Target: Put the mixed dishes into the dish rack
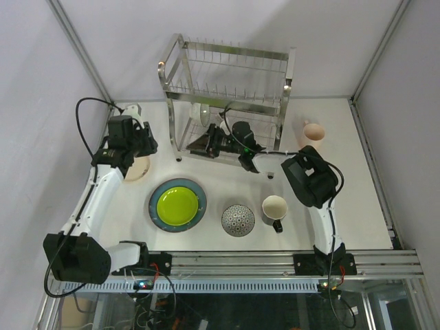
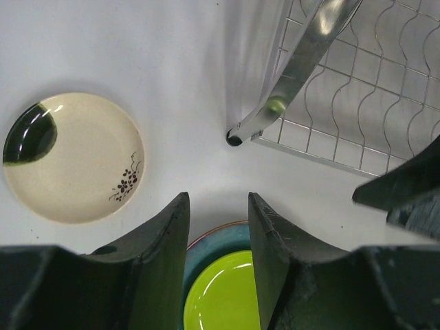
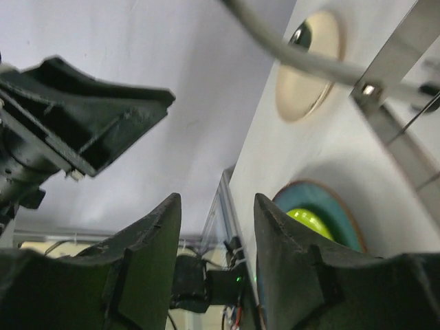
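my left end effector (image 2: 218, 206) hangs spread, empty, near the cream plate (image 2: 72, 157) on the worktop (image 2: 137, 41); i should pinch its rim squarely. my right end effector (image 3: 216, 203), spread too, sits by the dish rack (image 1: 287, 86).

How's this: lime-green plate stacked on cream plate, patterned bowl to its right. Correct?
No: the lime-green plate lies on the blue-grey plate, not the cream plate; the top external view shows it. The patterned bowl part stands.
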`<state>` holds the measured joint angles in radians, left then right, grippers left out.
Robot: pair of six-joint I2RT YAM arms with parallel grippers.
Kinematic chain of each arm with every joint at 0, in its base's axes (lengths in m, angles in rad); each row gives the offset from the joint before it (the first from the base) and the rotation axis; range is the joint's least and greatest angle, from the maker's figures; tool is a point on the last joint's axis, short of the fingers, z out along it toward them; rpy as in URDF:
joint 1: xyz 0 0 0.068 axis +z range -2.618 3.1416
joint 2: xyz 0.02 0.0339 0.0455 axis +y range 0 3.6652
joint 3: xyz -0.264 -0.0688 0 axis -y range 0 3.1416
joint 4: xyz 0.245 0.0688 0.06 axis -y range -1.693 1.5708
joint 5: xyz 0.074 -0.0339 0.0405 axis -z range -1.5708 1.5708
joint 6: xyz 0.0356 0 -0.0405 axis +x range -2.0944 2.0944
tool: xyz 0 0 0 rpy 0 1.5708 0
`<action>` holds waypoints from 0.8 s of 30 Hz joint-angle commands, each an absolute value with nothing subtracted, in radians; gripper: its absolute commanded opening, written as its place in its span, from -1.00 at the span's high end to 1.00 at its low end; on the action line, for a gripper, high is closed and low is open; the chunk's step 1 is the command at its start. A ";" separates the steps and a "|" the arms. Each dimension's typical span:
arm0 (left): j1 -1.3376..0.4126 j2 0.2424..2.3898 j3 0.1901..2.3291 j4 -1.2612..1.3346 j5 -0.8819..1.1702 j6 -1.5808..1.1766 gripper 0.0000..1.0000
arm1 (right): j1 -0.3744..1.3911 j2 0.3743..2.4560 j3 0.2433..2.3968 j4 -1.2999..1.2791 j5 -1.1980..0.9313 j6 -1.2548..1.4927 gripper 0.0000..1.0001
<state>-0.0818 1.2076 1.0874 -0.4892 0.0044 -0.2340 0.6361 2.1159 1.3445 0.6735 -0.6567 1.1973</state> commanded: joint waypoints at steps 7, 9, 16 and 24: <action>-0.077 1.135 1.140 -0.538 0.008 -0.255 0.11 | 0.780 1.901 1.143 0.820 -0.696 1.231 0.10; -0.076 1.126 1.138 -0.546 0.009 -0.267 0.09 | 0.807 1.834 1.087 0.748 -0.688 1.166 0.10; -0.076 1.069 1.107 -0.549 0.025 -0.293 0.05 | 0.907 1.566 1.042 0.103 -0.483 0.762 0.09; -0.076 1.049 1.099 -0.560 0.044 -0.308 0.04 | 0.982 1.518 1.188 -0.514 -0.215 0.611 0.13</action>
